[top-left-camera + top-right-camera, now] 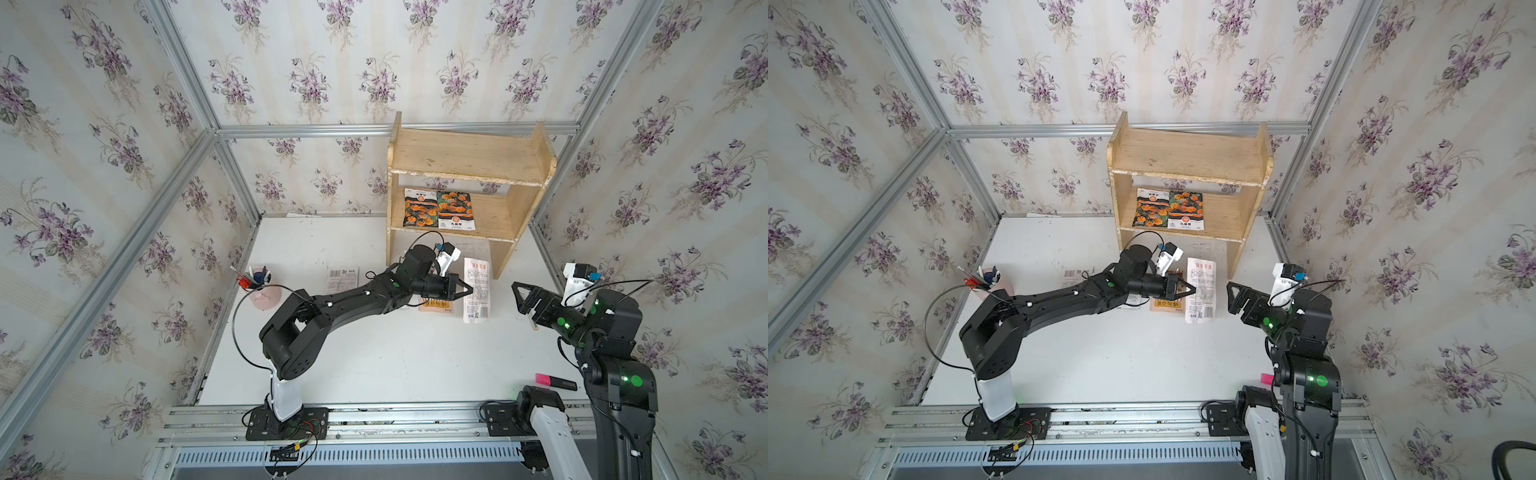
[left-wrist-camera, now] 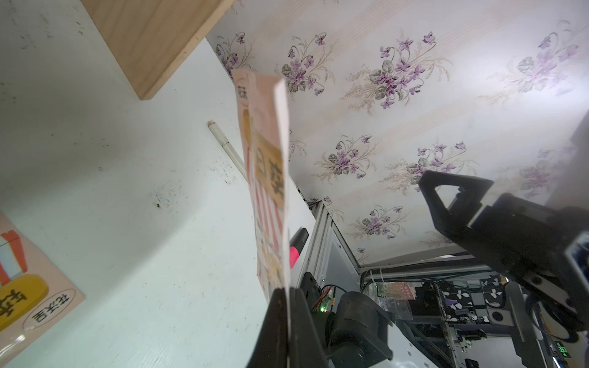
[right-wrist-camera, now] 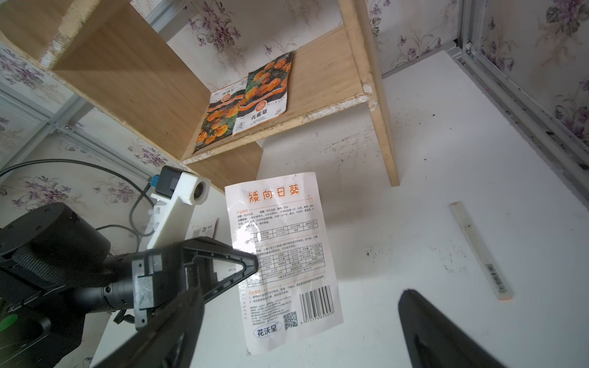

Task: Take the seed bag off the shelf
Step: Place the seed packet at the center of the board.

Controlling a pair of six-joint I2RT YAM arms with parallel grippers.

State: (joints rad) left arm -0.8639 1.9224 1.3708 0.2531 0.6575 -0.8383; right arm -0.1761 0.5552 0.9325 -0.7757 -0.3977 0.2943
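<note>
Closest to the lens, right arm (image 1: 619, 386) rising at the table's (image 1: 395, 361) front right corner, with a pink highlighter (image 1: 548, 380) lying just beside it near the front edge. Right gripper (image 1: 518, 298) hovering near the right edge, fingers spread wide with nothing between them, pointed toward the seed bag. Thin white stick (image 3: 481, 251) flat on the table close to that gripper, along the right edge.

Left gripper (image 1: 468, 289) reached out past the table's middle, fingers (image 2: 274, 325) pressed tight together on one long edge of the seed bag (image 1: 478, 299). Bag white, its printed back with chart and barcode turned up in both top views, seen edge-on from the left wrist. Off the shelf, held clear of the table, just in front of the side panel nearer the right edge, with its shadow on the table in the right wrist view.

Shelf (image 1: 469, 156) of pale wood standing at the back right corner, against the back wall. Two marigold packets (image 1: 438, 209) lying side by side and touching on the lower board, toward its left end.

Pinkish packet (image 1: 434, 306) flat on the table beneath the left gripper. Another packet (image 1: 343, 279), barcode side up, farther toward the left edge. Pink cup (image 1: 266, 297) holding pens near the left edge.
</note>
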